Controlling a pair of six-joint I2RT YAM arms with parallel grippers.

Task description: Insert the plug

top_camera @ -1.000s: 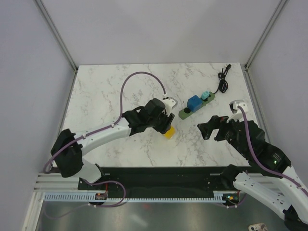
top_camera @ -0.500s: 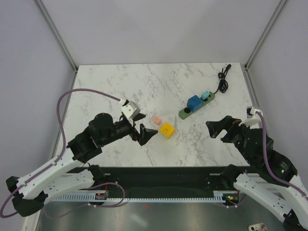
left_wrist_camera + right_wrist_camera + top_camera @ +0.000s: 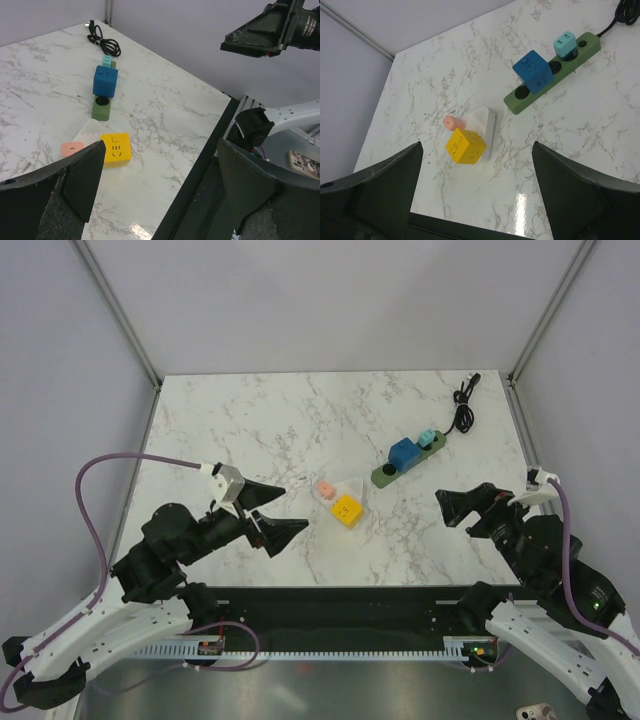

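Now that my left gripper (image 3: 288,508) has let go: its two fingers stand wide apart with nothing between them. The arm has drawn back to the near left of the table (image 3: 250,420). A second ago it was down over the yellow cube.
My right gripper (image 3: 447,510): also spread wide and holding nothing. It has gone back a little toward the near right and is well apart from the strip.
Yellow cube plug (image 3: 346,510): it lies free near the middle of the marble, with a face of slots turned up. It is not in any socket.
Meaning for the task: I judge that the plug was only put down, so the insertion is not yet done and a new grasp will be necessary.
White wedge (image 3: 350,487): a flat triangular piece just behind the yellow cube. I cannot tell whether the cube leans against it or rests partly on it, nor whether the wedge is a tray or a solid block.
Pink plug (image 3: 325,488): small, touching the left edge of the wedge.
Green power strip (image 3: 384,476): farther away, to the right. Its nearest socket is empty.
Blue cube (image 3: 404,455): seated in the next socket of the strip.
Teal plug (image 3: 428,438): seated farther along the strip.
Black cable (image 3: 462,410): coiled at the far right corner, beyond the end of the strip.
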